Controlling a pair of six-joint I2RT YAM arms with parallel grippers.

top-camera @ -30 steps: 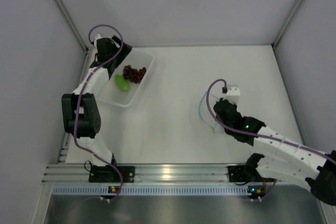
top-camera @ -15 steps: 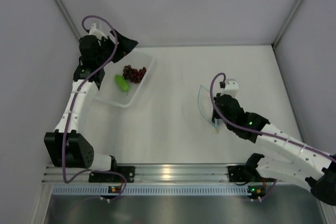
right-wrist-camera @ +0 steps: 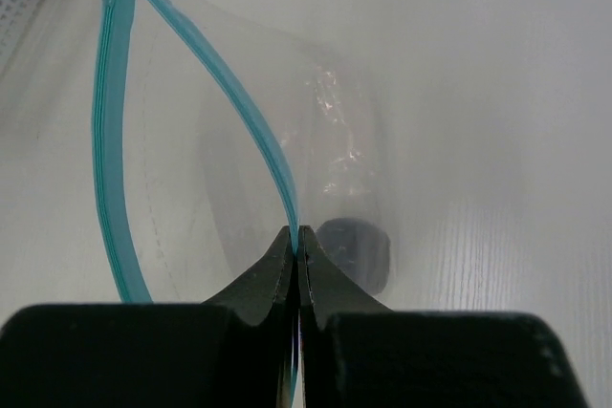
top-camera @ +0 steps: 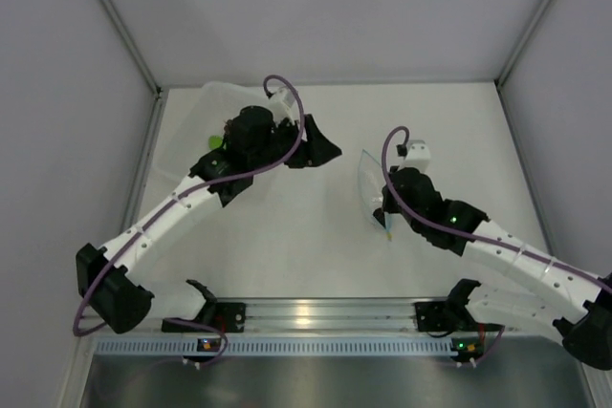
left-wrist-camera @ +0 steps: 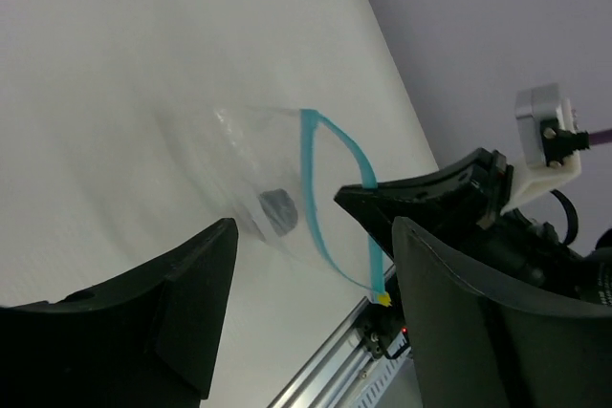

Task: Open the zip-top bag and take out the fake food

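Note:
The clear zip-top bag (top-camera: 368,179) with its light blue strip stands open mid-right on the table. My right gripper (top-camera: 385,209) is shut on one lip of the strip (right-wrist-camera: 296,241). The bag (right-wrist-camera: 239,140) holds a small dark lump (right-wrist-camera: 356,247), which also shows in the left wrist view (left-wrist-camera: 278,209). My left gripper (top-camera: 325,152) is open and empty, just left of the bag (left-wrist-camera: 316,188) and facing its mouth. The bright green piece (top-camera: 215,141) lies in the translucent tub (top-camera: 212,93) at far left. The grape bunch (top-camera: 228,126) is mostly hidden behind my left arm.
White walls close the table at the back and both sides. The metal rail (top-camera: 306,314) runs along the near edge, and it also shows in the left wrist view (left-wrist-camera: 354,355). The right gripper's body (left-wrist-camera: 440,198) is close in front of my left fingers.
My left arm has swung from the tub at far left to the middle, ending next to the bag. My right gripper has kept hold of the bag, whose mouth now gapes wider.

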